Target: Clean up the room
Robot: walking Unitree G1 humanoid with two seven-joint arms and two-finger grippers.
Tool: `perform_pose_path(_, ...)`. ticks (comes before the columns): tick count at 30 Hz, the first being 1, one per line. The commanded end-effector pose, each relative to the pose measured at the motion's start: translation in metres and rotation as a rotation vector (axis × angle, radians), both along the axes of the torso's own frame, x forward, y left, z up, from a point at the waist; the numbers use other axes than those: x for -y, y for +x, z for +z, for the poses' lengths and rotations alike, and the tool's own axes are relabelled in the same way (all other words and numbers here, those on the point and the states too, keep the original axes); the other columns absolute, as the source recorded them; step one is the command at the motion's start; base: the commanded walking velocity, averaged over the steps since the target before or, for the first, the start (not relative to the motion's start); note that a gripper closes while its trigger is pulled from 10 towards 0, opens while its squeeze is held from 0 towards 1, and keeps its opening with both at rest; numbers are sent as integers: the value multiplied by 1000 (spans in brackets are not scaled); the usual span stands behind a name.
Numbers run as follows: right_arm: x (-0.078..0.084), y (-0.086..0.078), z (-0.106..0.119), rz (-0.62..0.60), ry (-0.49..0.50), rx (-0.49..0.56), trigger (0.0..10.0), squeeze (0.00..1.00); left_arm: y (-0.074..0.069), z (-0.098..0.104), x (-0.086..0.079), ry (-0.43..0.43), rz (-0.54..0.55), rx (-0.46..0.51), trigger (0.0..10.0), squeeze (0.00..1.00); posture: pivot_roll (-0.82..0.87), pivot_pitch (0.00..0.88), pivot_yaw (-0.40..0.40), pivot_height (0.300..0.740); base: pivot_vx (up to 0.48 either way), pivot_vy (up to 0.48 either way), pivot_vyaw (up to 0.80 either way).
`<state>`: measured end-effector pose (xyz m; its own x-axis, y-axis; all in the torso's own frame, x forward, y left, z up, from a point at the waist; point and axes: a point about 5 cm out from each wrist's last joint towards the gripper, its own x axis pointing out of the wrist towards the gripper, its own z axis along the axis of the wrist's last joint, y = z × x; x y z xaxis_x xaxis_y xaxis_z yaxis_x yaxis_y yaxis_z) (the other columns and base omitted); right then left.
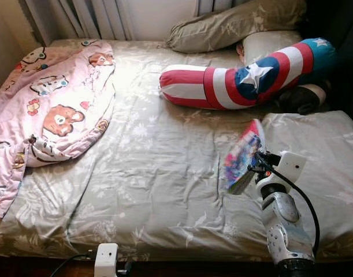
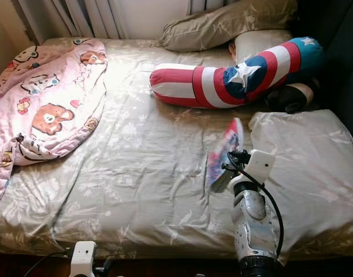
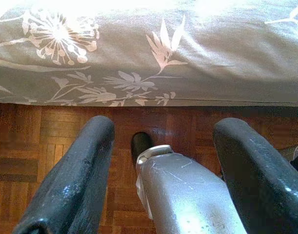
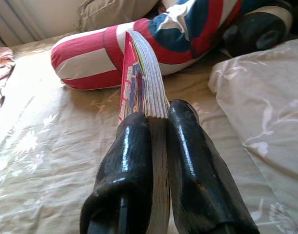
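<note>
Book (image 4: 141, 78) clamped tight, that's the headline: the right gripper (image 4: 158, 141) has its two black fingers pressed on either side of the pages, page edges down between them, and the colourful cover stands upright out beyond the fingertips, lifted clear above the bed (image 1: 153, 173). In the head views it hangs over the floral sheet, just off the edge of the folded grey duvet (image 1: 320, 156) on the right.

Down low, the left gripper (image 3: 161, 161) hangs beside the mattress edge, its fingers (image 3: 75, 180) spread wide apart with nothing between them, a strip of parquet floor (image 3: 36, 141) showing past them and the flowered sheet draping above.

Moving out from the right gripper's tips: straight ahead past the book lies the long bolster (image 1: 245, 72) in red and white stripes with a blue band and white star, stretched across the mattress. A dark round object (image 1: 300, 98) sits near its starred end, off to the side of the fingers; I can't make out what it is.

Well away on the far left side, a pink blanket (image 1: 49, 104) printed with bears is bunched up and spilling over the bed's edge.

Farthest out, two grey pillows (image 1: 234, 23) rest against the head of the bed, curtains (image 1: 101, 17) behind.
</note>
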<state>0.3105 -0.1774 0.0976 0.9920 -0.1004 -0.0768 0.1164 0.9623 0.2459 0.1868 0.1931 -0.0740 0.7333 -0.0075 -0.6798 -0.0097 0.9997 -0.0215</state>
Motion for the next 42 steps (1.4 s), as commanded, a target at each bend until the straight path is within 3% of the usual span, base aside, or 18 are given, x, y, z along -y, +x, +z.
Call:
perform_pose_path(1, 1, 3, 10, -5, -10, 55, 10000, 0, -8, -4, -3, 10, -4, -26, 10000, 0, 51, 172, -16, 715, 0, -337, 0)
perform_pose_path(23, -2, 1, 7, 0, -7, 49, 10000, 0, -7, -3, -4, 0, 15, -18, 10000, 0, 57, 191, -19, 715, 0, -58, 0)
perform_pose_path(35, -6, 2, 6, 38, -71, 25, 10000, 0, -1, 0, 0, -9, 12, 10, 10000, 0, 54, 191, -20, 715, 0, 0, 0)
perform_pose_path(38, -9, 3, 5, 59, -97, 21, 10000, 0, 7, 5, 1, -9, 10, 59, 10000, 0, 51, 192, -20, 700, 0, 0, 0)
perform_pose_path(42, -10, 2, 5, 62, -92, 31, 10000, 0, 34, 27, 2, -10, 21, 238, 10000, 0, 52, 195, -22, 675, 0, 0, 0)
